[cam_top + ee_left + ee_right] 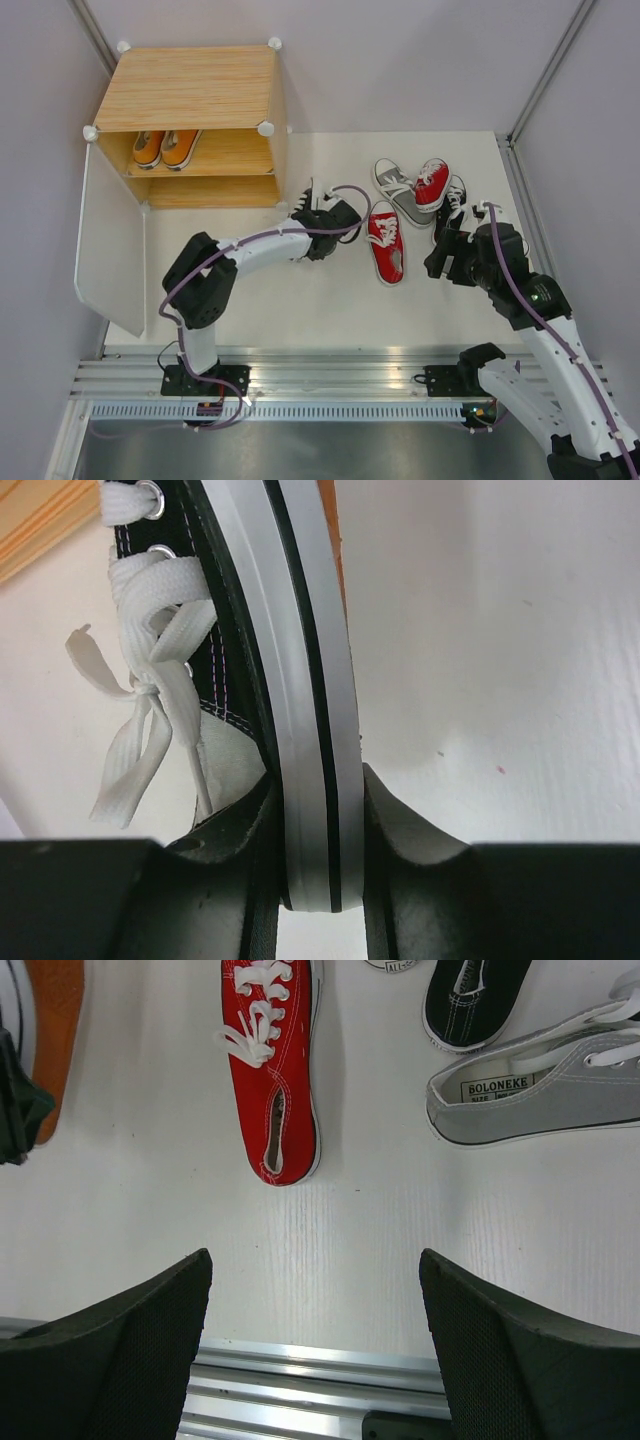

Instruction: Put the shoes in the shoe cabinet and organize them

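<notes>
- Left fingers point(330, 217) are clamped on the sole edge of a black shoe point(300, 680), with the cabinet point(190, 90) ahead-left of them.
- Right fingers point(447, 255) are spread and empty over the worktop point(350, 1230), with a red shoe point(270, 1070) ahead and a grey shoe point(540, 1090) ahead-right.

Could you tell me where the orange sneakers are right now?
In the top external view, the orange sneakers sit side by side on the inner shelf of the shoe cabinet, toward its left.
</notes>
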`<state>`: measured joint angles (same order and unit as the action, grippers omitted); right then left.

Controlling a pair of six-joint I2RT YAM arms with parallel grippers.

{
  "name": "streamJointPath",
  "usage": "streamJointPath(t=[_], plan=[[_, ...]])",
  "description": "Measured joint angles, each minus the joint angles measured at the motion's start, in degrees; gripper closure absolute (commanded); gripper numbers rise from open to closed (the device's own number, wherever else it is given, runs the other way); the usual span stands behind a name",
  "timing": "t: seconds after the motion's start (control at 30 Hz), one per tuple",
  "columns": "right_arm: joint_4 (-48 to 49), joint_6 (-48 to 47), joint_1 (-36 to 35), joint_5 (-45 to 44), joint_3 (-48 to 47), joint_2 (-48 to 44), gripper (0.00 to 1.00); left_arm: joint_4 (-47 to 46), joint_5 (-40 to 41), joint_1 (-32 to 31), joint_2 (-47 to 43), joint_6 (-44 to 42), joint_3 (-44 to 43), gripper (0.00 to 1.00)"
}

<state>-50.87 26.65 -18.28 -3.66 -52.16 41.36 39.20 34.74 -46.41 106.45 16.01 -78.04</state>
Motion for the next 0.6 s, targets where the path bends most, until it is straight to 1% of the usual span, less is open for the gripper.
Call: streamJointPath(t=[0.17,0.23,0.33,0.37,0.43,0.47,0.6], plan=[[0.3,-0.2,0.0,1.0,0.0,0.7,0.12,1.0,0.8,-7.8,5.9,-0.6,-2.1,0.73],[0.2,-0.5,0.0,1.3,0.0,0.9,0.12,1.4,2.4,-9.7,8.7,-0.6,-3.7,0.71],[0.2,-0.7,0.0,1.4,-0.1,0.9,0.11,3.1,4.4,-11.3,10.8,-0.6,-5.7,0.65],[0.2,-0.8,0.0,1.4,-0.1,0.8,0.12,3.5,4.6,-11.5,11.1,-0.6,-6.1,0.56],[0.0,-0.8,0.0,1.4,-0.2,0.7,0.12,4.0,4.3,-12.0,11.5,-0.5,-6.6,0.47],[-0.1,-0.8,0.0,1.4,-0.2,0.5,0.11,4.0,3.7,-12.3,11.5,-0.4,-6.7,0.41],[-0.9,-0.8,0.0,1.3,-0.2,-1.3,0.11,3.9,0.4,-13.8,11.5,0.0,-8.1,0.34]])
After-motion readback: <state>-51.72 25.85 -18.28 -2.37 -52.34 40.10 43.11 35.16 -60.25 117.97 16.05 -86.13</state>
